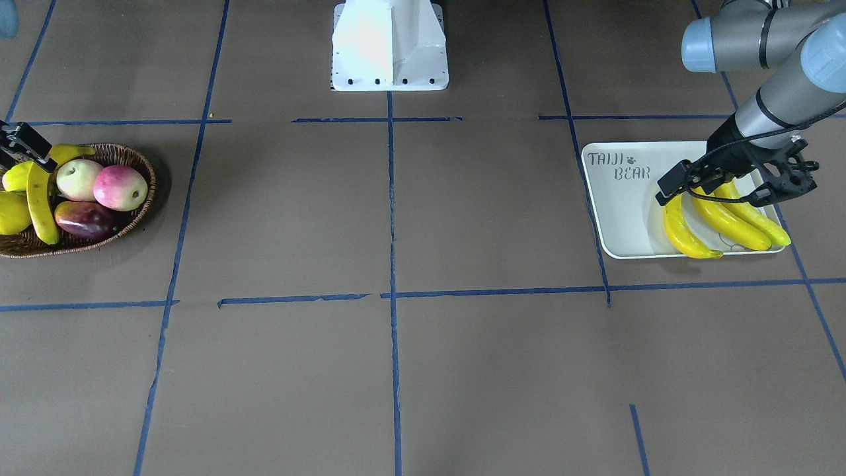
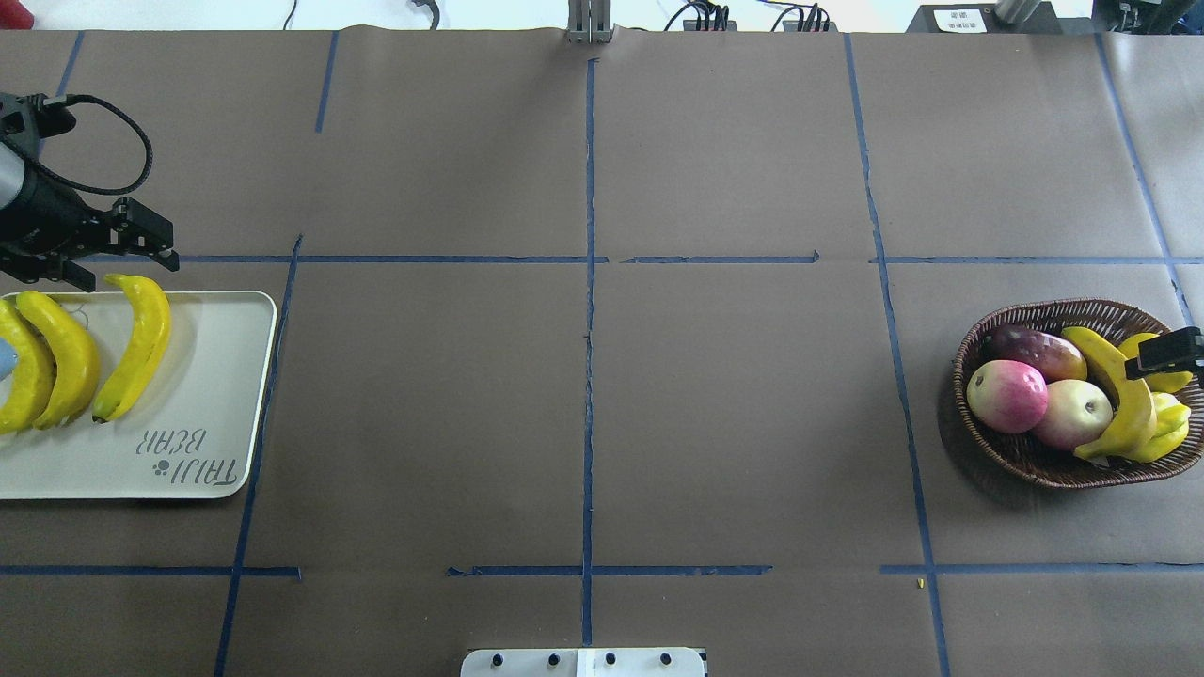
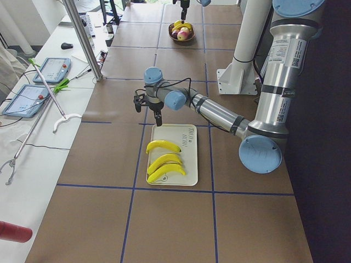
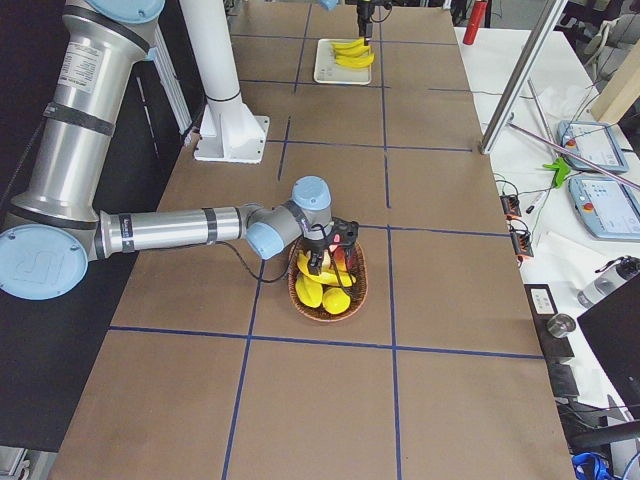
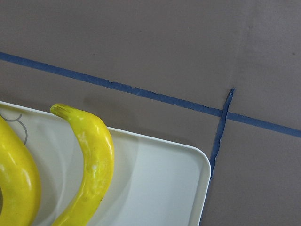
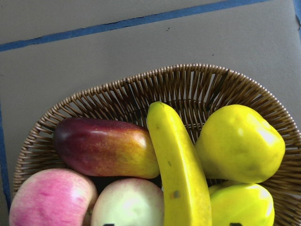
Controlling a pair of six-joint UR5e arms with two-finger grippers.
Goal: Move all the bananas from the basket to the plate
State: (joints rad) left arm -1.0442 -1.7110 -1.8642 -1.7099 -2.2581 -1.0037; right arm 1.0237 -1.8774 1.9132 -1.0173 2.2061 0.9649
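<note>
Three bananas (image 2: 141,343) (image 2: 71,362) (image 2: 19,376) lie side by side on the plate (image 2: 207,376), a pale tray printed "TAIJI BEAR". Just past the tray's far edge, over the banana tips, my left gripper (image 2: 99,252) hovers open and holds nothing. One more banana (image 2: 1119,395) rests in the wicker basket (image 2: 1035,461), leaning across the other fruit. Over that banana (image 6: 178,179) hangs my right gripper (image 2: 1166,355), open, its fingertips just showing at the bottom of the right wrist view on either side of the fruit.
The basket also holds a pink apple (image 2: 1006,395), a pale apple (image 2: 1072,414), a dark red mango (image 2: 1035,348) and yellow-green pears (image 6: 240,143). The robot's white base (image 1: 390,46) stands at mid-table. Brown paper with blue tape lines covers the table between basket and tray.
</note>
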